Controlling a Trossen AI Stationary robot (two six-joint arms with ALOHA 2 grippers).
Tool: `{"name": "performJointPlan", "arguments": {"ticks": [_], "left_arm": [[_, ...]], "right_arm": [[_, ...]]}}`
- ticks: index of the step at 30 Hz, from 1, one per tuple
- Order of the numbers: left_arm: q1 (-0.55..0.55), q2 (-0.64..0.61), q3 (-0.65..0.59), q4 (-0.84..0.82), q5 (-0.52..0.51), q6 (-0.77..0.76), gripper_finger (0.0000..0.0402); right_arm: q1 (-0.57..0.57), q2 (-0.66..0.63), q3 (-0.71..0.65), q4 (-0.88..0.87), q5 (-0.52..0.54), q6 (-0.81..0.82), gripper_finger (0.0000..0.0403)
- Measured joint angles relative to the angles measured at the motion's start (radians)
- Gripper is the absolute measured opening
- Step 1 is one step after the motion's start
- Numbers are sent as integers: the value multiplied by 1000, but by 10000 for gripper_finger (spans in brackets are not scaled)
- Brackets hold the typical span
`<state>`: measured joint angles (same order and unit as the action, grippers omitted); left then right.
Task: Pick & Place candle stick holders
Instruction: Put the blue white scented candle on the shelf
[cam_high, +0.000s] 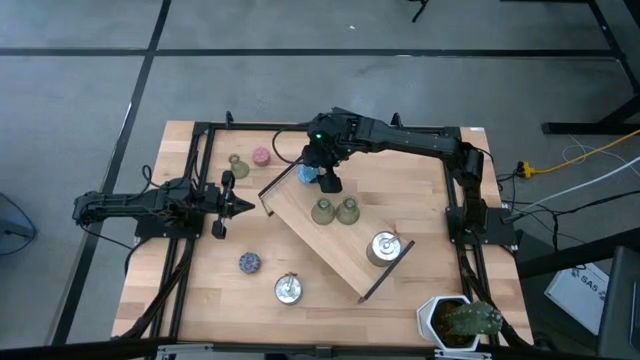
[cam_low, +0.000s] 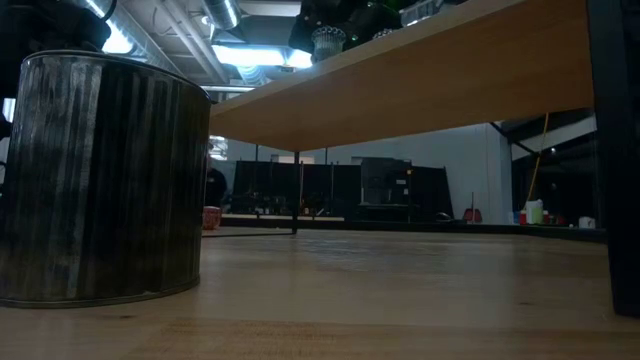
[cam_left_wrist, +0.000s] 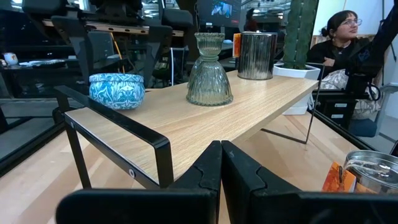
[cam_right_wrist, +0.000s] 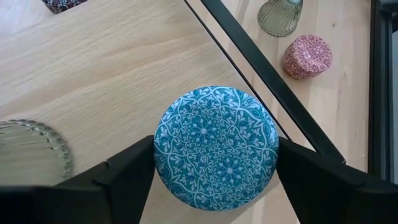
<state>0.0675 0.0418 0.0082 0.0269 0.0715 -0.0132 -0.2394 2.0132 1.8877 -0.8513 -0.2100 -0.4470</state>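
1. High view: the right hand hangs over the blue holder at the wooden tray's upper end; the left hand waits above the table.
2. Left wrist view: its fingers are pressed together.
3. Right wrist view: fingers are spread beside the holder's sides; whether they touch it is unclear.

The blue holder — round, patterned in white — sits upright at the tray's far-left end. Two olive-green bell-shaped holders stand side by side mid-tray, and a shiny silver one stands toward its near-right end. On the table, a third green holder and the pink one sit far-left; the purple and second silver — apparently upright — sit near.
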Motion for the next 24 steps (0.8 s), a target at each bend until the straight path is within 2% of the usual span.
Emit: {"name": "performJointPlan", "arguments": {"ticks": [24], "left_arm": [[0,0,0,0,0,0,4]], "right_arm": [[-4,-1,0,25,-3,-11,328]]}}
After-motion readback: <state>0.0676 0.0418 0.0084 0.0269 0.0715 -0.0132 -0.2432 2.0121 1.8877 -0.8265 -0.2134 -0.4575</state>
